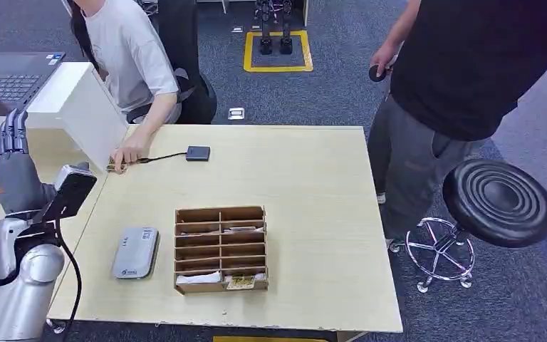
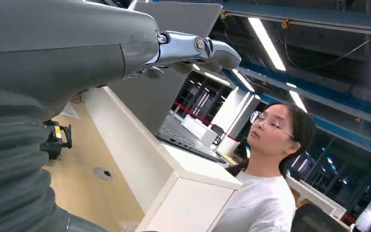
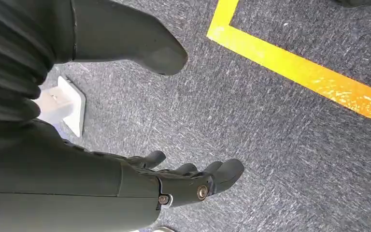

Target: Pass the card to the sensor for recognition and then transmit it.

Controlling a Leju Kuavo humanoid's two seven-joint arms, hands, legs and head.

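Note:
A wooden card rack point(image 1: 220, 216) stands on the light wooden table point(image 1: 313, 214), with a white card point(image 1: 199, 278) and a patterned card point(image 1: 241, 282) in its front row. Left of the rack lies the grey sensor box point(image 1: 135, 253). My left hand point(image 1: 11, 160) is raised upright at the table's left edge, fingers stretched up and apart, holding nothing; its fingers point(image 2: 193, 48) look bare in the left wrist view too. My right hand point(image 3: 188, 181) hangs over the carpet, fingers loosely apart and empty.
A small black reader point(image 1: 198, 153) on a cable lies at the table's far side, a seated person's hand point(image 1: 129, 155) beside it. A white partition point(image 1: 89, 107) and laptop point(image 1: 7, 78) stand at the far left. Another person point(image 1: 449, 71) and a black stool point(image 1: 498, 203) are to the right.

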